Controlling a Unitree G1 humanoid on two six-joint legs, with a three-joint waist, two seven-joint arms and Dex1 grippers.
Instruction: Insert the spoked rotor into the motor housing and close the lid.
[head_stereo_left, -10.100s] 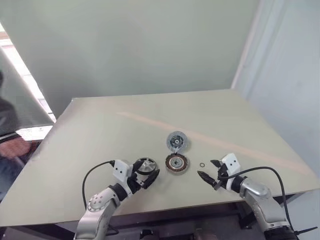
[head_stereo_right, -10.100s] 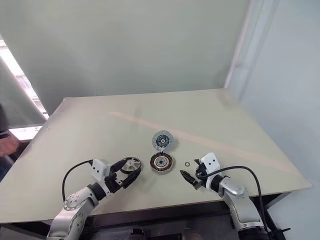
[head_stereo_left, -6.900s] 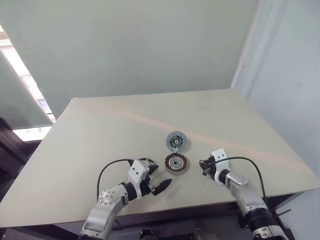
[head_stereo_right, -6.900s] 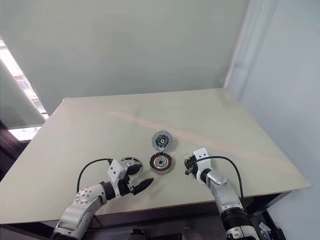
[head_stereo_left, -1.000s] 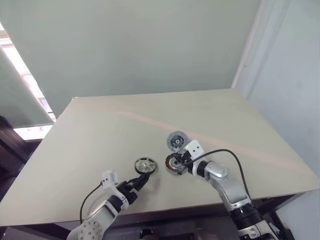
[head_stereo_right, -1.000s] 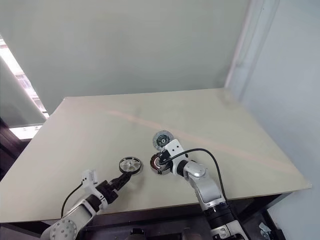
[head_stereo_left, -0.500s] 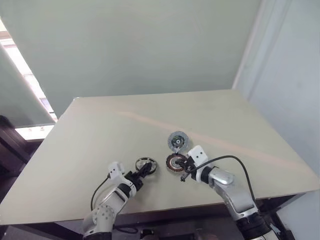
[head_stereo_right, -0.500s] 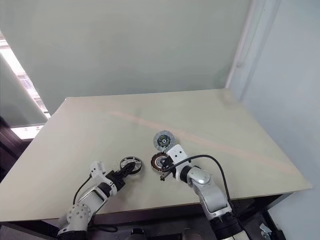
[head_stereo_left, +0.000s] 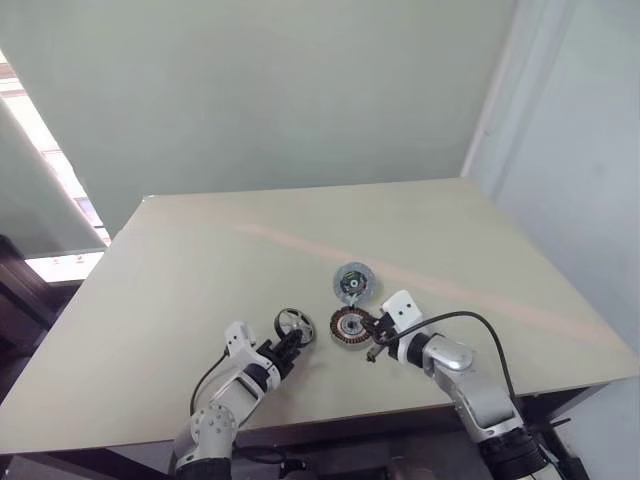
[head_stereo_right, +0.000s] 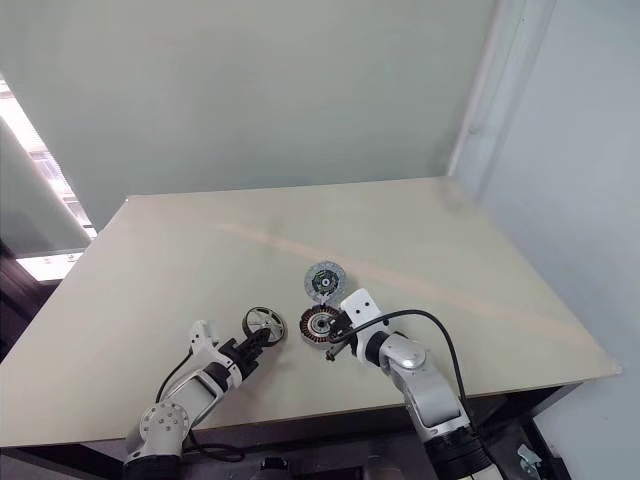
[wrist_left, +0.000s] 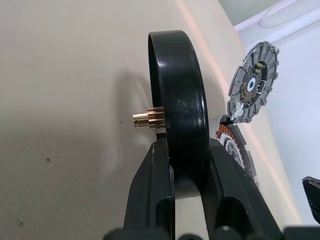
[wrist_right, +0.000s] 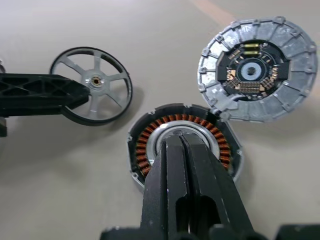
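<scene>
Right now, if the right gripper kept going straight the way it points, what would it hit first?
Most likely the motor housing: the shut right gripper points at its silver hub. The lid lies just beyond. How far above the hub the tips sit is unclear.

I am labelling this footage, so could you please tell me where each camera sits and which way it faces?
Left and right eye views: on the head, looking down over the table; both arms show, left fingers on the wheel.
Left wrist view: along its fingers pinching the wheel's black rim.
Right wrist view: along closed fingers over the copper-wound disc; the grey lid lies beside.
Shared: both wrist views show wheel, disc and lid.
</scene>
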